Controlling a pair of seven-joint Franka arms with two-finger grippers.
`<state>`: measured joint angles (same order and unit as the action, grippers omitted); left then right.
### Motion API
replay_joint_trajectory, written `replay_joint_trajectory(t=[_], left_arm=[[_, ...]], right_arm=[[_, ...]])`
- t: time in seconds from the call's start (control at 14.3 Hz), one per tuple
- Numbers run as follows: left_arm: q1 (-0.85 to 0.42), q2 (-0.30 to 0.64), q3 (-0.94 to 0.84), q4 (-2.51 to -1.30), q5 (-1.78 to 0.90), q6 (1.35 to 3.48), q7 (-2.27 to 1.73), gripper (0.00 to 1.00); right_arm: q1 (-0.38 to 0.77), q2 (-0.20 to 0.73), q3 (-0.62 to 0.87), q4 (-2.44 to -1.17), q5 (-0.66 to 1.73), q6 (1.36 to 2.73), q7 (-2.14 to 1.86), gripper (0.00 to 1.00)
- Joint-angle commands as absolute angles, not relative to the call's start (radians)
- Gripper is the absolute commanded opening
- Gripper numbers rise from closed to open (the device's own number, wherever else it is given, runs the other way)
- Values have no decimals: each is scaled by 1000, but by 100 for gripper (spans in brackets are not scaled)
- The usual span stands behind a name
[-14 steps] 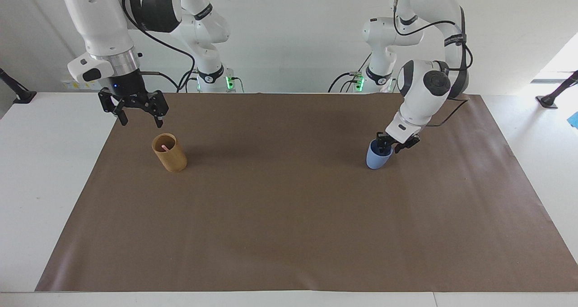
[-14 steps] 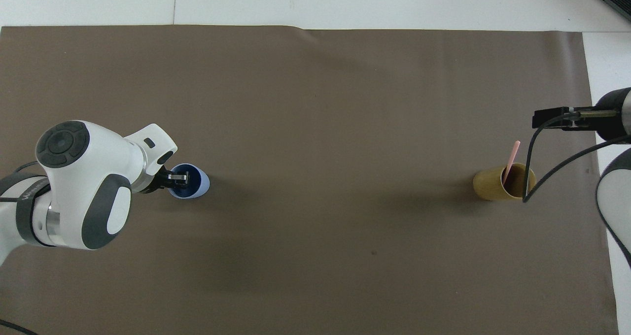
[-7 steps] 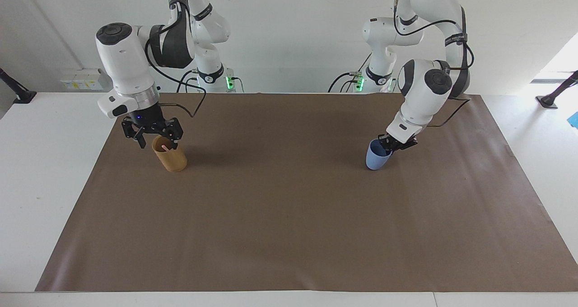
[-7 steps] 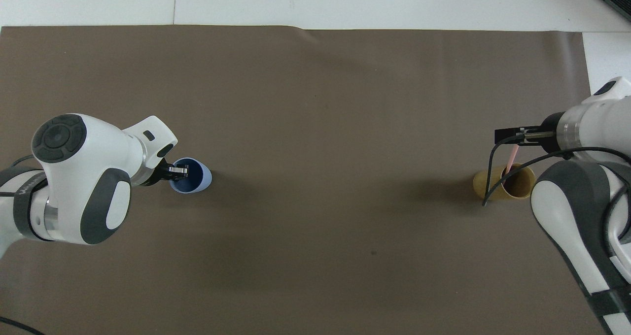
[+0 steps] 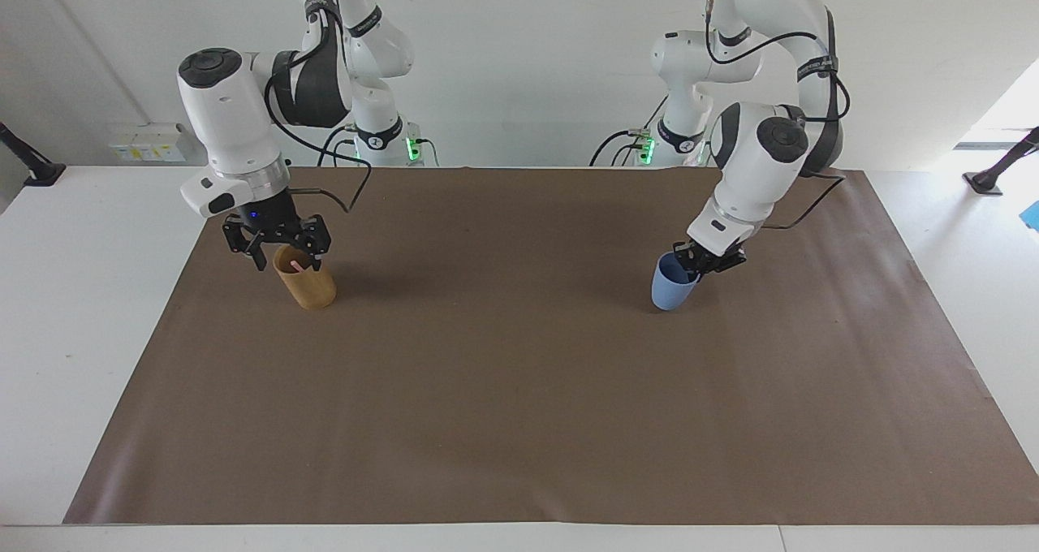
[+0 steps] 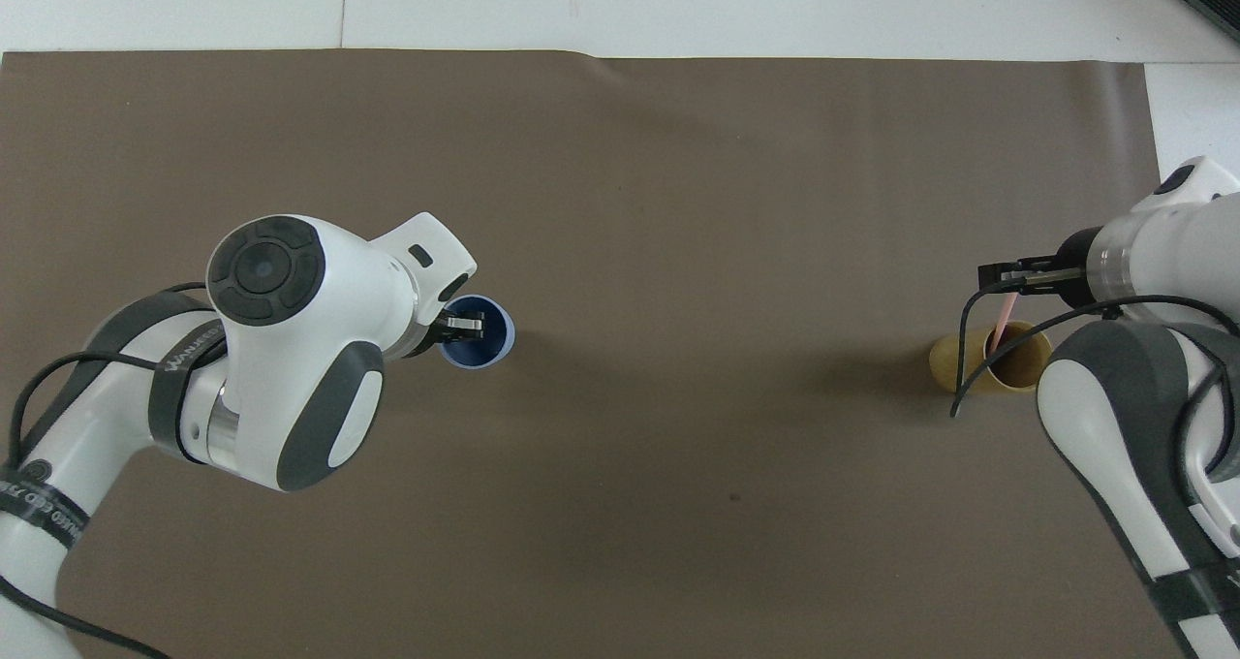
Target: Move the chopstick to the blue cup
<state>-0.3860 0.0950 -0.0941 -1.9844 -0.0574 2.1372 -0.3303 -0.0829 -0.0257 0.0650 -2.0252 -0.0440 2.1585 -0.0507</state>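
Brown paper covers the table, where the left gripper [image 5: 700, 261] pinches the blue cup [image 5: 670, 285] by its rim while the right gripper [image 5: 278, 253], mostly open, though whether it is moving I cannot tell, straddles the chopstick [image 5: 297, 266] in the tan cup [image 5: 305, 281].

The blue cup [image 5: 670, 287] was a plain matte light blue on the outside; in the overhead view its interior [image 6: 477, 339] read as a darker blue. The chopstick [image 6: 1003, 318] was pale pink, without markings. The tan cup [image 5: 307, 282] was an even ochre tan, its interior a darker brown. The mat [image 5: 519, 390] was a uniform dull brown, unpatterned. The desk [image 5: 81, 292] was white. Both arms had white shells with dark grey joint caps and black cables. The left gripper [image 5: 704, 261] was black, with a bright metal part showing in the overhead view. The right gripper [image 5: 278, 252] was black, below a silver wrist ring, and showed a small blue light. Green lights glowed at both arm bases.
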Motion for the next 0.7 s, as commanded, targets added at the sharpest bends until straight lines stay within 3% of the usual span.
replay_joint_trajectory(t=[0.0,0.21,0.35,0.63], left_arm=[[-477,165,-77,-1855,-51,2062,-406,0],[-540,274,-75,-1735,-35,2043,-449,0],[-541,285,-77,-1730,-29,2049,-448,0],[-568,313,-77,-1733,-29,2071,-449,0]], right_arm=[[-87,-55,66,-2059,-17,2164,-109,30],[-87,-49,66,-2056,-17,2192,-114,9],[-95,-45,66,-2051,-17,2218,-112,0],[-101,-58,66,-2027,-17,2200,-100,0]])
